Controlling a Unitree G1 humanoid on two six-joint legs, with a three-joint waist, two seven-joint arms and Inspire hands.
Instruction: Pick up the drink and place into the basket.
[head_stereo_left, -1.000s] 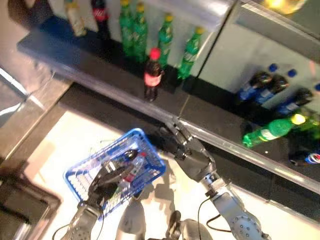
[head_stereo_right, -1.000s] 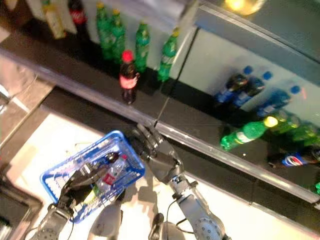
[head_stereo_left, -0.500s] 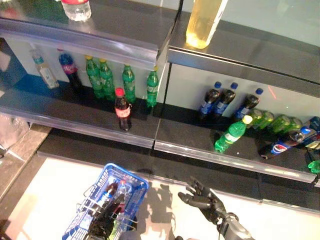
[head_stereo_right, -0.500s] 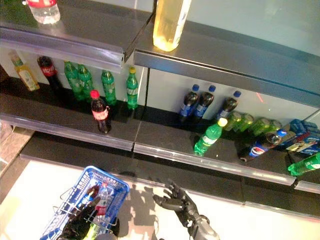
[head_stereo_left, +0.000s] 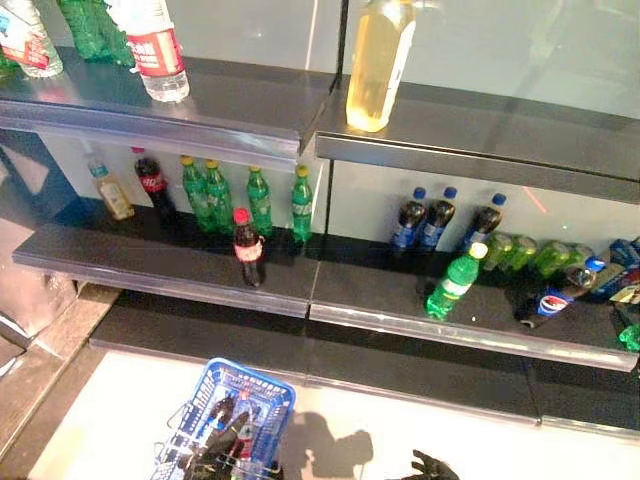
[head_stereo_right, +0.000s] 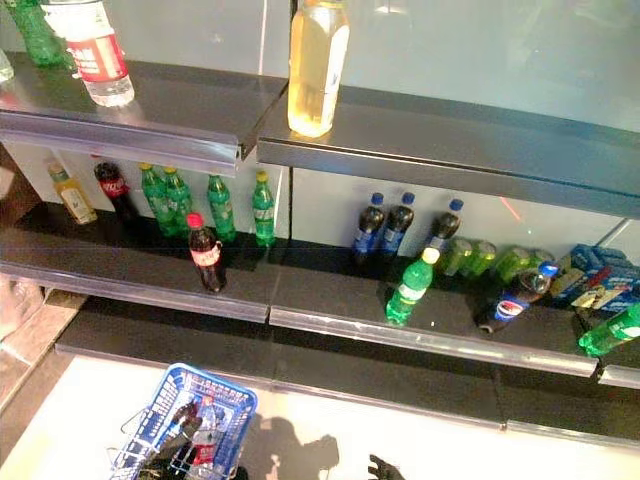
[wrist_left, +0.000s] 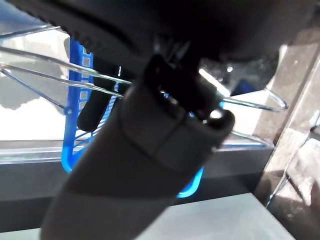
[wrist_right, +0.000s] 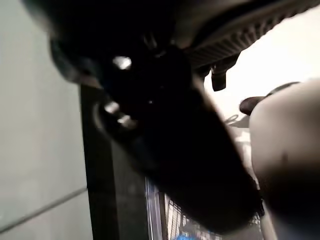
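1. Left eye view: a cola bottle (head_stereo_left: 246, 248) stands alone at the front edge of the lower shelf (head_stereo_left: 180, 272). It looks stiff, smooth and slippery; holding its middle seems best.
2. Right eye view: the blue basket (head_stereo_right: 215, 398) already holds bottles. The right robot hand (head_stereo_right: 381, 469) barely shows; I cannot tell its fingers.
3. Left wrist view: the left robot hand (wrist_left: 150, 145) is curled round the basket's wire handle (wrist_left: 45, 80).

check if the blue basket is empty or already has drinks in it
Not empty: the blue basket holds at least two bottles, a dark cola bottle and a clear bottle with a red label.
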